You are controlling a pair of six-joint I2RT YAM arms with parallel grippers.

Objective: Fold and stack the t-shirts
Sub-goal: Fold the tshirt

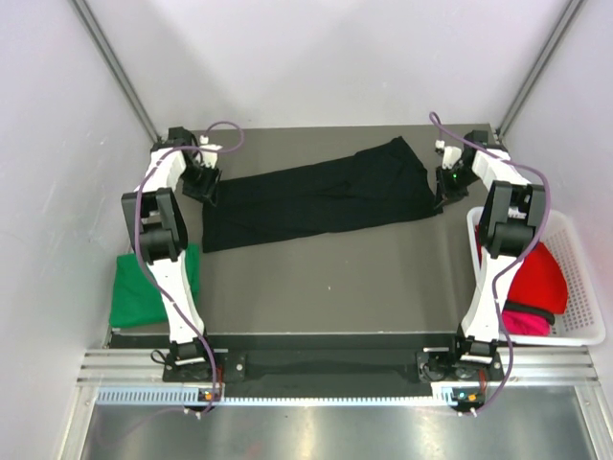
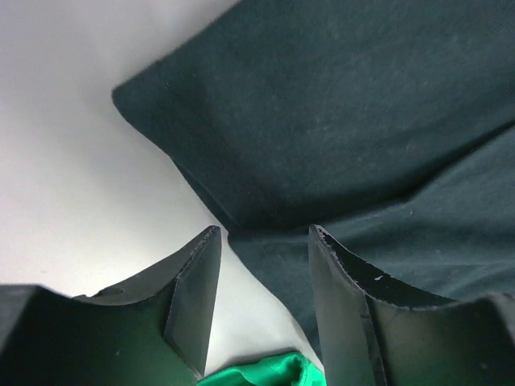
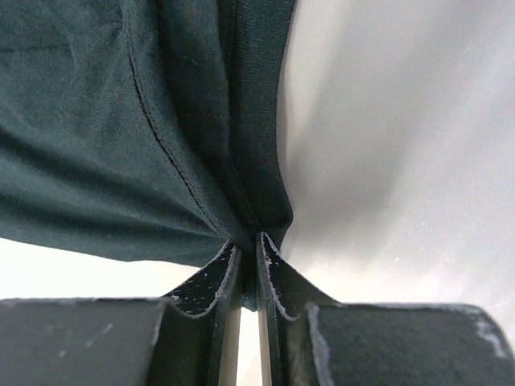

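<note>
Across the far half of the table the black t-shirt lies drawn out into a long, narrow band. It runs from the left gripper at one end to the right gripper at the other, where the cloth spreads wider. The right gripper's jaws are pressed nearly together on a gathered fold at the shirt's edge — a pinch, with the fabric puckering into the gap. The left gripper's jaws stand spread with nothing between them, poised just over the shirt's left corner, which lies flat on the table. The green t-shirt lies beside the left arm at the table's left edge, apart from the black one. The red t-shirt and pink t-shirt sit in the white basket on the right. By my reading the step in hand is the folding of the black shirt: the lengthwise fold looks made and the crosswise fold is not yet done. The next move calls for a matched hold — the left jaws coming down to close on the left corner. One end could then be carried over the other without dragging the band askew.
</note>
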